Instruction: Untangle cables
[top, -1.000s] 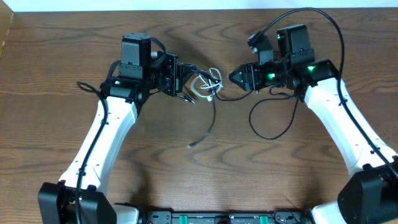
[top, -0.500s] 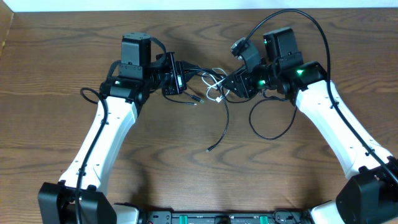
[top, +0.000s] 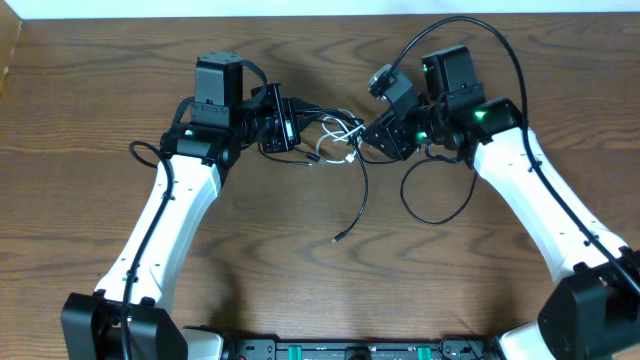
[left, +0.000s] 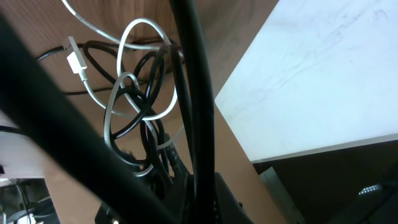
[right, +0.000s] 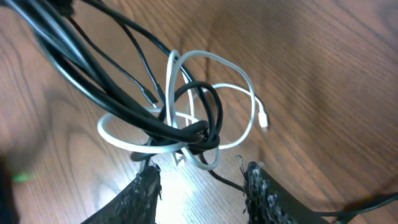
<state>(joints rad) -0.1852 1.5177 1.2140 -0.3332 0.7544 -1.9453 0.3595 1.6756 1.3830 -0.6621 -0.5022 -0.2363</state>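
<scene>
Between arms, back-centre of counter (top: 90, 90): cables (top: 335, 135) knotted, black w/ white loops. L end effector (top: 283, 128) clenched on black strands. R end effector (right: 200, 183) released, fingers apart, knot just at fingertips, not gripped. One black tail (top: 358, 195) trails toward front

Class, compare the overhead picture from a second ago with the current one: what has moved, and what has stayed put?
The right end effector moved in toward the left arm, and its open jaws now sit at the cable tangle, not yet gripping. The loose black cable's free end swung toward the right arm's side. The left end effector stayed shut on the cable tangle, in place.
</scene>
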